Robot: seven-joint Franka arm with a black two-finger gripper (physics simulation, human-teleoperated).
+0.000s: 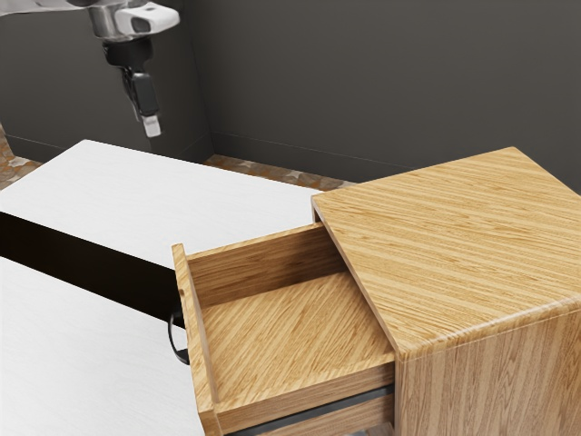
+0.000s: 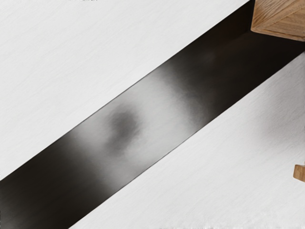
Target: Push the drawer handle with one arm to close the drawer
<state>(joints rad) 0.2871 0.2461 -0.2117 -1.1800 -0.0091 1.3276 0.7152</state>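
High at the upper left of the exterior view, my gripper (image 1: 152,125) hangs above the white surface, well away from the drawer. The wooden drawer (image 1: 281,336) stands pulled out from its cabinet (image 1: 454,245), its inside bare. A black curved handle (image 1: 176,340) sits on the outer face of the drawer's front panel (image 1: 196,341), with nothing touching it. In the wrist view, part of a wooden body (image 2: 281,20) shows at the upper right corner and a small wooden end (image 2: 299,172) at the right edge.
White tabletop surfaces (image 1: 154,195) lie on both sides of a long dark strip (image 1: 82,263), which runs toward the drawer front. The same glossy dark strip (image 2: 152,105) crosses the wrist view diagonally. A dark wall (image 1: 381,82) stands behind.
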